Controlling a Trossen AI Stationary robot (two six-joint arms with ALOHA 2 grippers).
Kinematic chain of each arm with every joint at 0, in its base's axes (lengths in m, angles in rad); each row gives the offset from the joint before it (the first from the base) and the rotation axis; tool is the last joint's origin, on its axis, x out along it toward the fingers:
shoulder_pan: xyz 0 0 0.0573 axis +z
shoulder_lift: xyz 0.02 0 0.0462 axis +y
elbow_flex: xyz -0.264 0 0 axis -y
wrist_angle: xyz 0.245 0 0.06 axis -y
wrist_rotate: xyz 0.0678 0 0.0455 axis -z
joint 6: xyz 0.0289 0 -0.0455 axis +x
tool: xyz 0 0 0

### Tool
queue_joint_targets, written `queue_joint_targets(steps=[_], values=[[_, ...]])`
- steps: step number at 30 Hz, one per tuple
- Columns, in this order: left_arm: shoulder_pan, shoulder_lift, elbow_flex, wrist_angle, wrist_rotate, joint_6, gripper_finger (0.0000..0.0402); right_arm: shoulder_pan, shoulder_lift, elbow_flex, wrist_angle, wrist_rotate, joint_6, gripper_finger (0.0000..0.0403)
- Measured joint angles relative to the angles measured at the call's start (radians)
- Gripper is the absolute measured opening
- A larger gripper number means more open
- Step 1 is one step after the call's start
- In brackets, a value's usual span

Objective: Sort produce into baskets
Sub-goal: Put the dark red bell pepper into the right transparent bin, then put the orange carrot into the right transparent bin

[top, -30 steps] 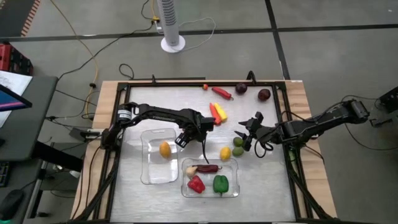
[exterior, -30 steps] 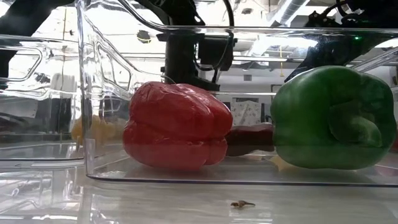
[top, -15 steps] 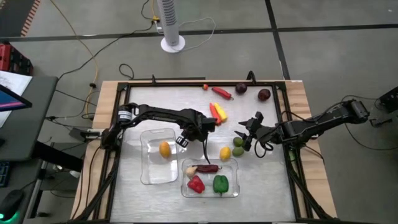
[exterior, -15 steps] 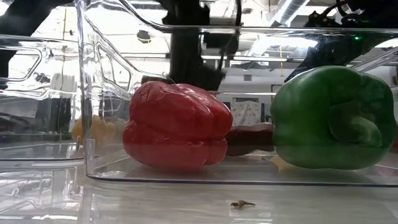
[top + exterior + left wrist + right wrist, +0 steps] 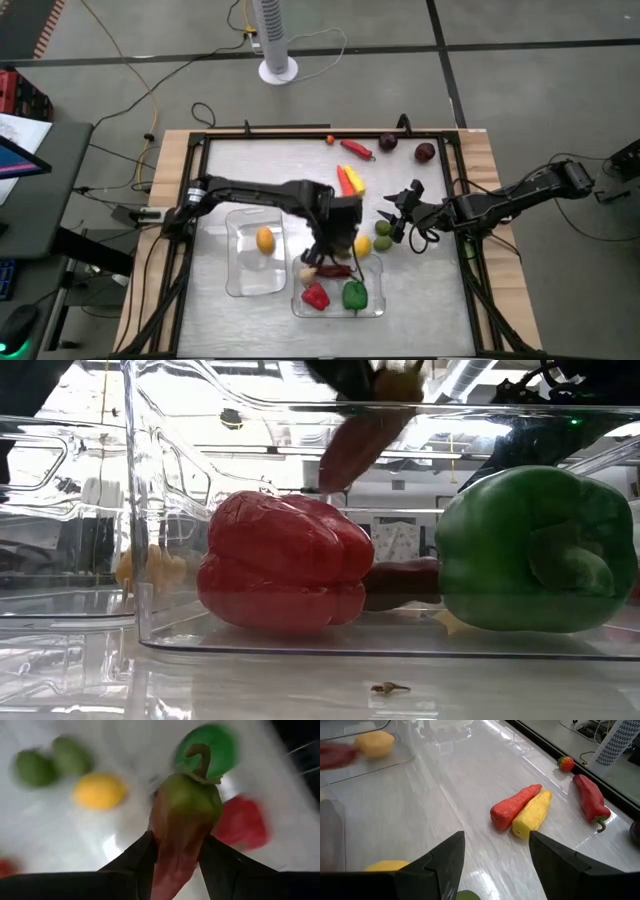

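Observation:
My left gripper (image 5: pixel 324 252) hangs over the near-right basket (image 5: pixel 372 300), shut on a dark red chilli (image 5: pixel 182 827), which also shows above the red pepper (image 5: pixel 285 565) in the low view. That basket holds the red pepper, a green pepper (image 5: pixel 354 294), another red chilli (image 5: pixel 338 270) and a garlic (image 5: pixel 305 272). The left basket (image 5: pixel 245 280) holds an orange-yellow fruit. My right gripper (image 5: pixel 492 865) waits open above the table right of two limes (image 5: pixel 383 235). My left gripper pinches the chilli's red body (image 5: pixel 175 850) between its two fingers, which come steeply from above and lie along it. Its greenish end (image 5: pixel 192 795) sticks out past the fingertips. The chilli hangs slanted (image 5: pixel 355 445), clear of the basket and the peppers below.
On the table lie a lemon (image 5: pixel 362 245) by the limes, an orange-red pepper (image 5: pixel 512 807) and a yellow one (image 5: pixel 532 814) side by side, a red chilli (image 5: pixel 355 150), a small red piece (image 5: pixel 330 139) and two dark purple rounds (image 5: pixel 388 142) at the far edge.
My left gripper has risen from beside the left basket's right rim and swung toward the table's right and near edges, over the near-right basket, tipping as it went. The dark red chilli has come up with it, lifted clear.

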Motion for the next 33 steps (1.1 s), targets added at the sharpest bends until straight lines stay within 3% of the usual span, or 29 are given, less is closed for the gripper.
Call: queue_joint_targets(steps=[5,10,14,17,19,24,33], values=[[-0.079,0.0,0.0,0.059,0.014,-0.051,0.0129,0.0,0.0,0.0,0.0,0.0,0.0,0.0248],[-0.118,0.0,0.0,0.092,0.006,-0.092,0.0196,0.0,0.0,0.0,0.005,0.0,0.001,0.0248],[-0.129,0.0,0.0,0.09,-0.091,-0.074,0.0264,0.0,0.0,0.0,0.008,0.0,0.002,0.0248],[-0.125,0.0,0.0,0.099,-0.214,-0.058,0.0294,0.0,0.0,0.0,0.008,0.0,0.002,0.0248],[-0.106,0.0,0.0,0.093,-0.245,-0.063,0.0299,0.0,0.0,0.0,0.008,0.0,0.002,0.0248],[-0.03,0.0,-0.036,0.126,-0.205,-0.062,0.0289,0.0,0.0,0.0,0.008,0.0,0.002,0.0248],[0.137,0.002,-0.207,0.339,-0.281,0.123,0.0252,0.0,0.0,0.0,0.005,0.0,0.006,0.0248]])
